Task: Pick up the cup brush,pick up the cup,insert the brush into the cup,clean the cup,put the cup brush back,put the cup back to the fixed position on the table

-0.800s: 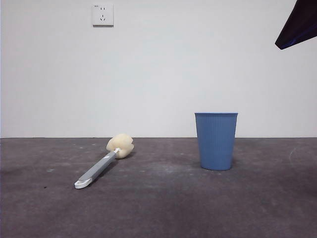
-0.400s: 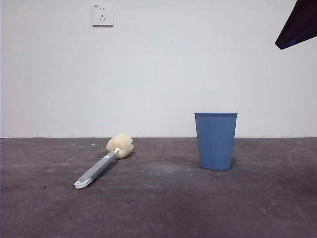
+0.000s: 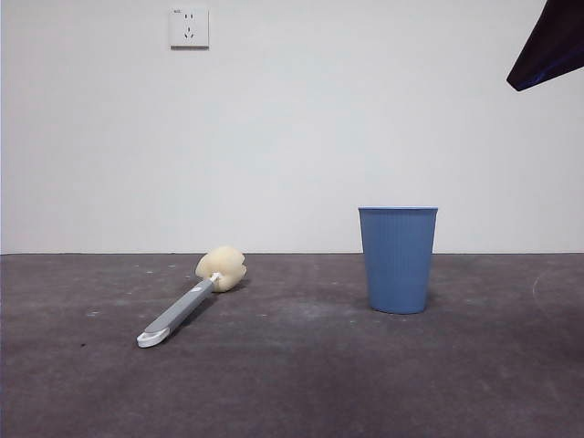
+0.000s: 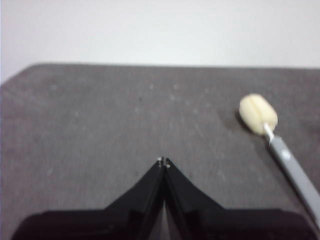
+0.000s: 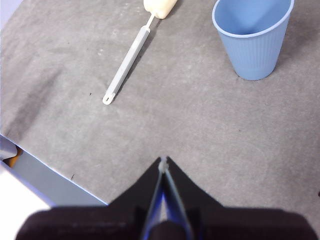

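Nothing grasped yet. Nearest, at eight o'clock on the table (image 3: 301,392): cup brush (image 3: 182,306) lying flat, handle reachable. Beyond, at four: cup (image 3: 398,259) upright. Left gripper (image 4: 163,162) and right gripper (image 5: 163,161) both closed, empty, the left coming down, the right waiting clear.

We see a plain white wall (image 3: 301,137) behind the work surface, evenly lit, with a white power socket (image 3: 189,27) mounted high on it. In the right wrist view, a pale floor or ledge (image 5: 45,182) shows, though we cannot tell which.
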{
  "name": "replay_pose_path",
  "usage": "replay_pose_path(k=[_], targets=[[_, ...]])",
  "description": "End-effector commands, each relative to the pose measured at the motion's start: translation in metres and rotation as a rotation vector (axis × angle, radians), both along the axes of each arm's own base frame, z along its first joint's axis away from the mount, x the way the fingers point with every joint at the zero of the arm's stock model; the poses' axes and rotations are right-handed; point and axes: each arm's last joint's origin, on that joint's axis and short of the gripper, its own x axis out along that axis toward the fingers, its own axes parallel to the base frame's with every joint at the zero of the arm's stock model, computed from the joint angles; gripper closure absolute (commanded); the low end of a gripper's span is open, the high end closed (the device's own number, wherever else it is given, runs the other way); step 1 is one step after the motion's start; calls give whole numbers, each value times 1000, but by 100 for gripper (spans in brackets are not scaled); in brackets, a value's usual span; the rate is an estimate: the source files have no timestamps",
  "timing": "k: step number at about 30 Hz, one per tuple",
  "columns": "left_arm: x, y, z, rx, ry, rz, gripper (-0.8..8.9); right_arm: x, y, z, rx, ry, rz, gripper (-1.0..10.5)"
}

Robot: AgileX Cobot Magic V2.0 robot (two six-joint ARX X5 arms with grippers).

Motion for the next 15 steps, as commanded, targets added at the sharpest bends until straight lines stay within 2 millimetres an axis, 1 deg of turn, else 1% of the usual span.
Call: replay_pose_path(k=[1, 15], targets=[[-2, 0, -9, -6, 51, 9, 816, 0, 0, 1, 4, -2, -5, 946], [-2, 0, -8, -5, 46, 8, 816, 0, 0, 1, 4, -2, -5, 946]])
